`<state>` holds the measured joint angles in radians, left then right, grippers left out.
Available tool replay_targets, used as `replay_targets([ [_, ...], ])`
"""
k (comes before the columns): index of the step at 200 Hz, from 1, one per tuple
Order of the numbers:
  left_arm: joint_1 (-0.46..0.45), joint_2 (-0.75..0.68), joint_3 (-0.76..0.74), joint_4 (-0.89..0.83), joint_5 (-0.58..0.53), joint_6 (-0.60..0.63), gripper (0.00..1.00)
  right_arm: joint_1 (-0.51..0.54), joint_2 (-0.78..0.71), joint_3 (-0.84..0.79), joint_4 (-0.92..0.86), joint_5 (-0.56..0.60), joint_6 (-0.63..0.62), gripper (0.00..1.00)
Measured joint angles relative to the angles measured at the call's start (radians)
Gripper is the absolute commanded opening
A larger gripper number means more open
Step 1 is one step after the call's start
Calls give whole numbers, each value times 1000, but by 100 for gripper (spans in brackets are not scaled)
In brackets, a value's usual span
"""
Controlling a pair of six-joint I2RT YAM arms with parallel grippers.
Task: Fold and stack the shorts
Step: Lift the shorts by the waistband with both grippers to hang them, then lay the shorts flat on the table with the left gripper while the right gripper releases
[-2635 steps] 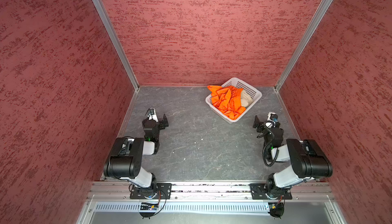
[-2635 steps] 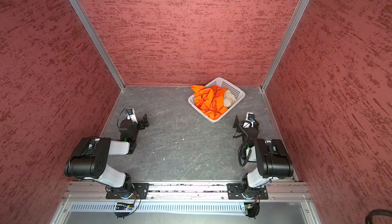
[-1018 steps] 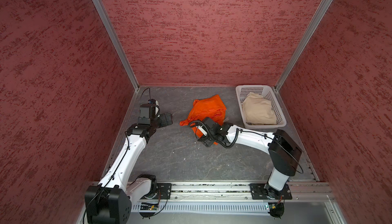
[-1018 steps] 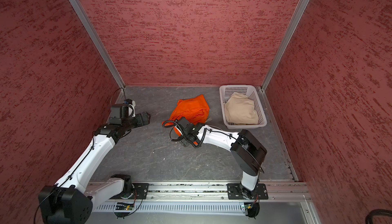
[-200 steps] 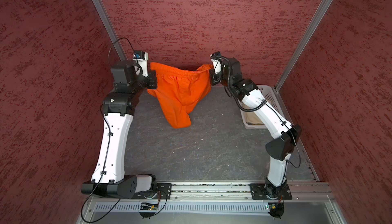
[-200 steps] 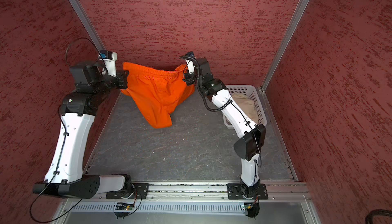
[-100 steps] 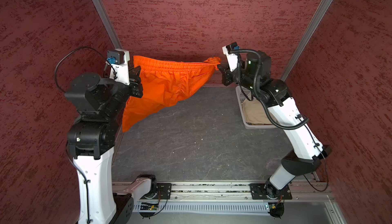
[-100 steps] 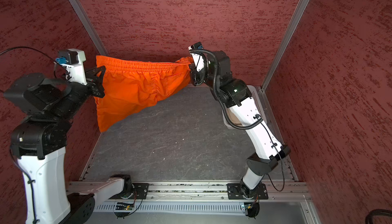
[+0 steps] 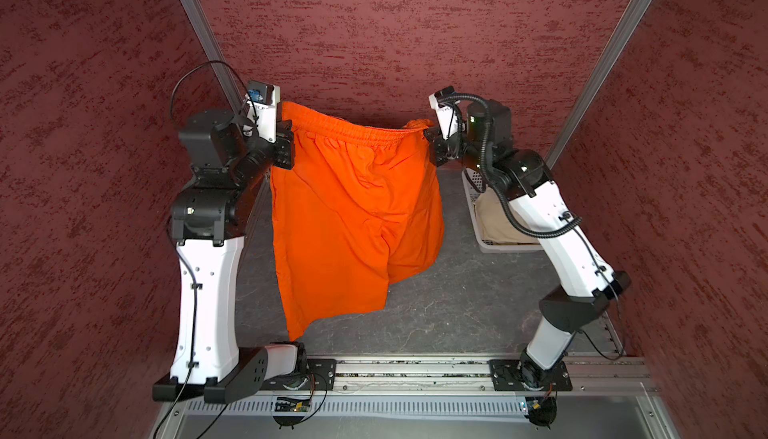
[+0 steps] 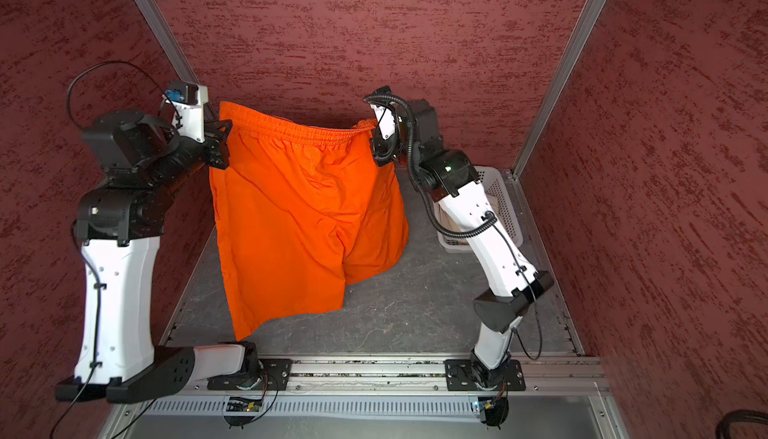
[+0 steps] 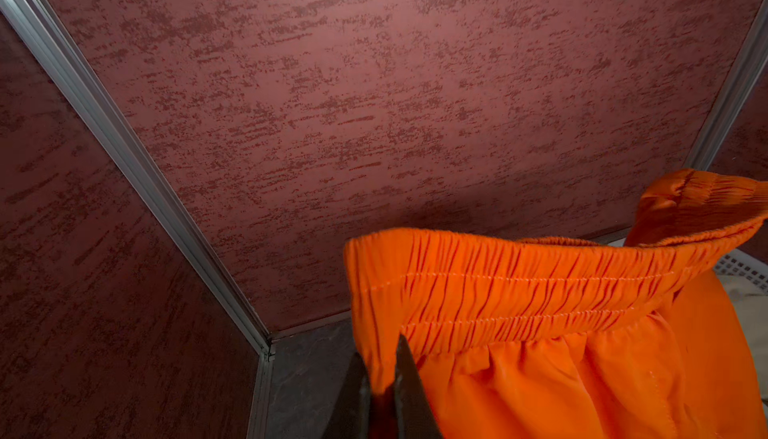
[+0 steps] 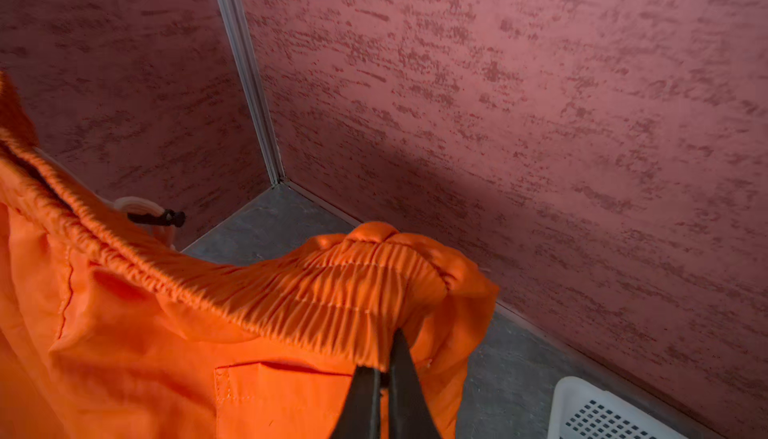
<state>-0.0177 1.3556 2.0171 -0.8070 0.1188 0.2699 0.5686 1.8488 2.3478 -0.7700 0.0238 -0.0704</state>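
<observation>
Status: early. I hold the orange shorts (image 9: 353, 216) up over the table (image 9: 457, 299) by the waistband, spread between the two arms with both legs hanging down. I cannot tell whether the lowest hem touches the table.

Left gripper (image 9: 286, 146): pinched narrow on the left end of the waistband, confirmed in the left wrist view (image 11: 380, 374). Right gripper (image 9: 434, 148): pinched narrow on the right end, where the elastic bunches over the fingertips (image 12: 399, 358). A white drawstring end (image 12: 141, 208) dangles behind the waistband.

Done: one pair is out of the basket (image 10: 505, 204) and opened out. Not done: no fold made, nothing stacked. The beige shorts (image 9: 492, 218) lie crumpled in the basket at the back right of the table, partly hidden by the right arm. By my judgement what remains is laying down and folding the orange pair, fetching and folding the beige pair, then stacking.

Count: shorts, two pairs. Basket, one. Grippers, two, both occupied.
</observation>
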Motion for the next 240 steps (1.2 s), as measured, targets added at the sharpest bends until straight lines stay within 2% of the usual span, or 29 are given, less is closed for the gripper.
replay_targets([
  [34, 29, 134, 140, -5, -31, 35, 9, -35, 287, 331, -12, -30, 31, 0],
  [63, 16, 112, 174, -3, 3, 66, 10, -64, 335, 332, 63, -113, 69, 0],
  [76, -27, 60, 138, 5, 6, 92, 10, -81, 310, 259, 132, -161, 88, 0],
  [88, -107, -24, 45, 26, -9, 127, 10, -97, 273, 163, 190, -193, 93, 0],
  [113, -322, -233, -274, 94, -64, 188, 10, -122, 186, -111, 330, -243, 80, 0],
  [135, -474, -328, -540, 129, -157, 211, 10, -125, 151, -352, 432, -253, 45, 0],
  [162, -650, -308, -795, 172, -269, 186, 10, -152, 174, -592, 502, -252, 36, 0],
  [185, -772, -236, -966, 213, -298, 126, 12, -193, 198, -728, 521, -256, 37, 0],
  [206, -853, -156, -1034, 261, -309, 61, 12, -215, 200, -793, 526, -256, 37, 0],
  [235, -942, -46, -1044, 333, -307, -27, 14, -228, 199, -827, 543, -248, 37, 0],
  [240, -953, -31, -1050, 351, -306, -42, 15, -230, 199, -831, 543, -247, 38, 3],
])
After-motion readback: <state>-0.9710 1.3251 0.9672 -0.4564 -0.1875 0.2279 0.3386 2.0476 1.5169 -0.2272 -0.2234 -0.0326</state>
